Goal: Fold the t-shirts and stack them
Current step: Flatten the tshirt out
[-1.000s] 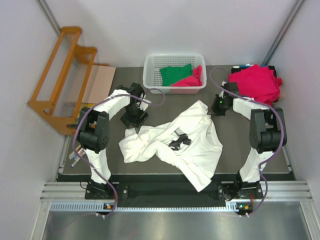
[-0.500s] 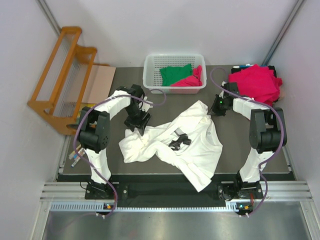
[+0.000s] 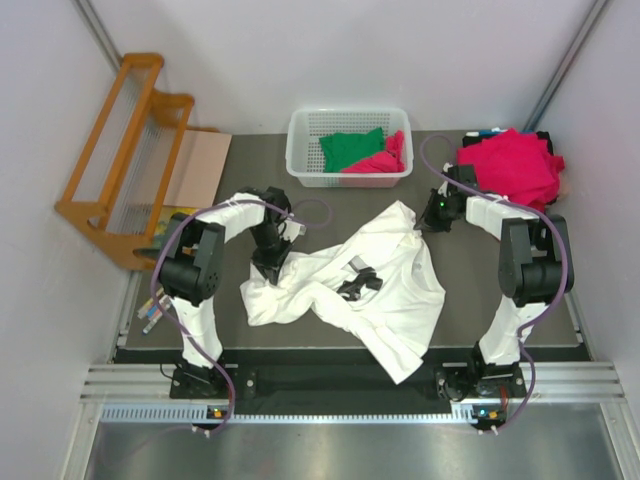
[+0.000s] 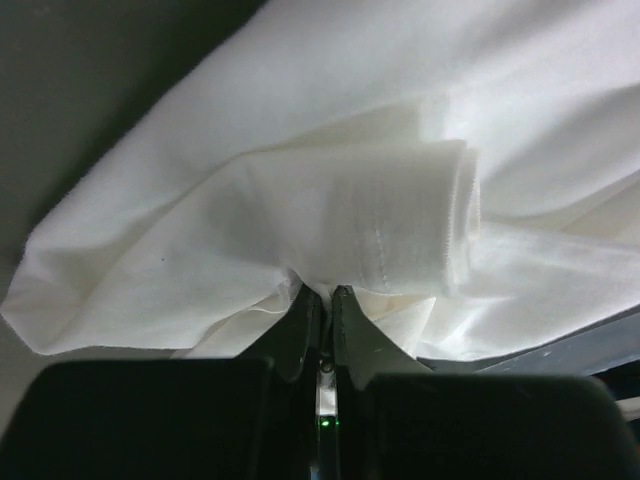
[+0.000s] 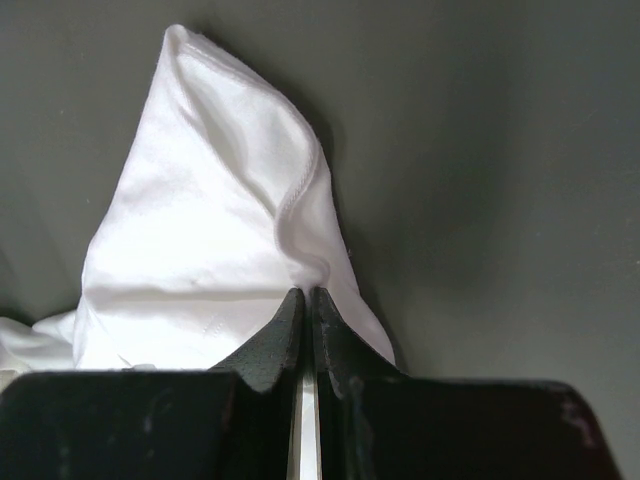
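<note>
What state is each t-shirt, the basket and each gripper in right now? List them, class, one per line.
Large white cloth t-shirt: crumpled, unfolded.
White plastic lattice basket: upright, holding two shirts.
Green cloth t-shirt: lying in the basket.
Crimson-pink cloth t-shirt: bunched in the basket.
Crimson-pink t-shirt pile: heaped, far right corner.
Left gripper: shut on the white t-shirt.
Right gripper: shut on the white t-shirt.

The left arm (image 3: 195,268) and the right arm (image 3: 530,262) pair black joint housings with white link shells, and a purple cable (image 3: 152,290) loops along each. A small green light (image 3: 441,209) glows near the right wrist. The left hand (image 4: 322,295) and the right hand (image 5: 305,293) have black fingers tapering to thin tips.
</note>
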Tool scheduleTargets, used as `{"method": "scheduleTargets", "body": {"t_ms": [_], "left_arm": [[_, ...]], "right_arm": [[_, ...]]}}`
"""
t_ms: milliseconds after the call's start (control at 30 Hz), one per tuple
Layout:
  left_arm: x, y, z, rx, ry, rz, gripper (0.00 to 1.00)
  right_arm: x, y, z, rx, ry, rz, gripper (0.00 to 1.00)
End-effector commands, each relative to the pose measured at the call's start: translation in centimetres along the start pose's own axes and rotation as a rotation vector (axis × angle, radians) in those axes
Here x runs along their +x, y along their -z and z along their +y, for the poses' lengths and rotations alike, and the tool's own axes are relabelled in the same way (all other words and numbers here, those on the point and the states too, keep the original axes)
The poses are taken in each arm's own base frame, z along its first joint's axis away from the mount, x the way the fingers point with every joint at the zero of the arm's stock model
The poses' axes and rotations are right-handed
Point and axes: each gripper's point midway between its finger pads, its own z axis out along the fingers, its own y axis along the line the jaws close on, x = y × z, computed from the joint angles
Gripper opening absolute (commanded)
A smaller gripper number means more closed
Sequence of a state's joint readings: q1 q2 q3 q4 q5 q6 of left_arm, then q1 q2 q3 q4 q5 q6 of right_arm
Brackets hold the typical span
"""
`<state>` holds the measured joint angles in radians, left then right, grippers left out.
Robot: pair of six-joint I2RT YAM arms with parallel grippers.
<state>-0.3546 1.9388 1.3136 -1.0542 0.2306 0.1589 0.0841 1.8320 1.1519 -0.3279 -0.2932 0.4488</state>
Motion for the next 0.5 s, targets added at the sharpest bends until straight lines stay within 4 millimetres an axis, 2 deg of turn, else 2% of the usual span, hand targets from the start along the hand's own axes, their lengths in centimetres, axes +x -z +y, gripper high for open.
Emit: {"method": "scheduleTargets", "body": {"t_ms": [0,67,100,133,200,267,300,367,400,433,467], "left_arm": [[-2.2,1.5,-0.2,-0.004,-0.005,-0.076,0.00],[-3.1,2.9,-0.4,-0.012,-0.014,-0.108,0.00],[-2.9,3.9,-0.5,-0.018,-0.019,-0.110,0.00],[-3.8,5.4,-0.3,-0.036,-0.025,-0.149,0.00],[-4.2,8.1,0.2,-0.060,-0.028,-0.213,0.00],[-4.1,11.2,1.5,-0.087,-0.010,-0.277,0.00],[-3.8,11.9,2.2,-0.106,0.000,-0.286,0.00],[-1.9,13.1,3.9,-0.126,0.019,-0.278,0.00],[-0.8,13.1,4.7,-0.147,0.030,-0.260,0.00],[1.0,12.3,5.8,-0.152,0.057,-0.219,0.00],[2.0,12.5,6.2,-0.171,0.044,-0.224,0.00]], "right_arm": [[-1.6,1.3,1.0,-0.034,0.021,-0.063,0.00],[-1.7,1.2,1.0,-0.034,0.019,-0.063,0.00],[-1.7,1.2,1.0,-0.034,0.021,-0.063,0.00],[-1.7,1.2,1.0,-0.033,0.020,-0.061,0.00],[-1.7,1.2,1.0,-0.034,0.019,-0.063,0.00],[-1.9,1.3,1.1,-0.034,0.019,-0.067,0.00],[-1.8,1.3,1.1,-0.035,0.020,-0.065,0.00],[-1.9,1.3,1.1,-0.033,0.019,-0.069,0.00],[-1.9,1.3,0.9,-0.027,0.020,-0.069,0.00],[-1.9,1.3,0.9,-0.026,0.017,-0.070,0.00],[-1.9,1.3,0.9,-0.026,0.019,-0.070,0.00]]}}
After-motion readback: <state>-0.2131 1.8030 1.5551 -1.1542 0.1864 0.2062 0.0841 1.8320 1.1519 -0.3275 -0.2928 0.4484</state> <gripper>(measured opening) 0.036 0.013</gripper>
